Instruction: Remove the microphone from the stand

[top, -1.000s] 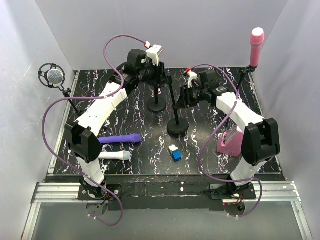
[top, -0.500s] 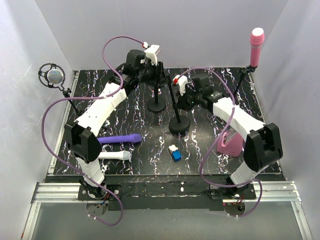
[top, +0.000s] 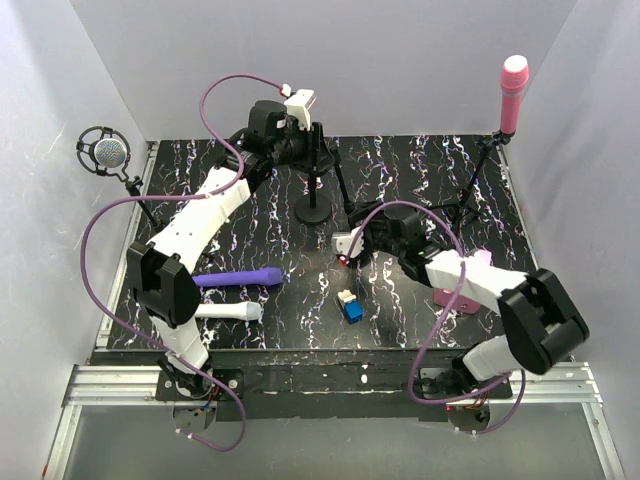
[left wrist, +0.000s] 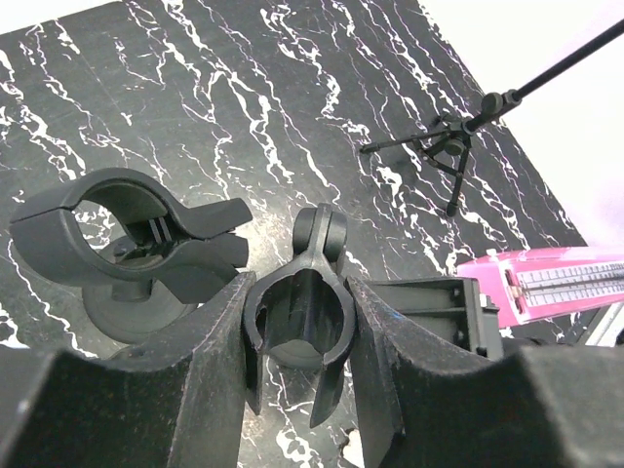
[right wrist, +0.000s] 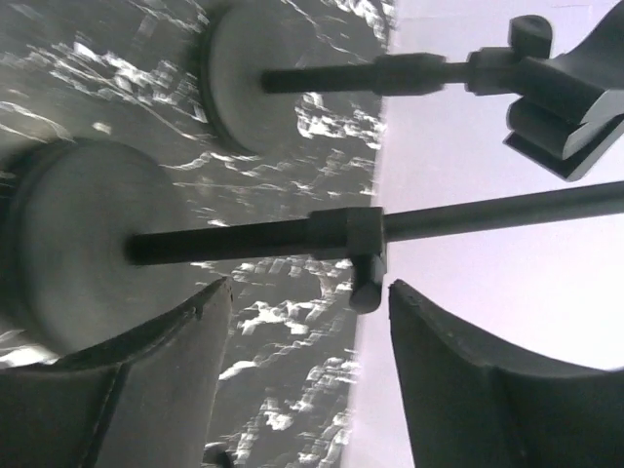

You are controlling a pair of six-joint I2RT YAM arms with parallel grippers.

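While the top view only puts the left arm up at the back stand (top: 313,210), the wrist view shows the grip itself: the left gripper (left wrist: 297,291) is pinched onto an empty black clip (left wrist: 300,336), fingers (left wrist: 210,341) pressed against both its sides; a second clip (left wrist: 117,229) just to its left holds nothing either.

Over to the right gripper (top: 348,246), low over the middle of the table (top: 420,160); from above its jaws are hidden, but its wrist view shows them well apart and gripping nothing, with two round-based stand poles (right wrist: 439,219) running across ahead of them.

Only the top view finds the pink mic (top: 513,88): upright on its tripod (top: 470,195) in the far right corner, well apart from both grippers. A grey mic (top: 105,152) hangs in a ring mount at far left; a purple mic (top: 240,277) and a white mic (top: 232,312) lie flat beside the left arm; a blue block (top: 352,308) sits near the front.

As for the pink box (left wrist: 546,283), half hidden from above, its contents are hard to make out.
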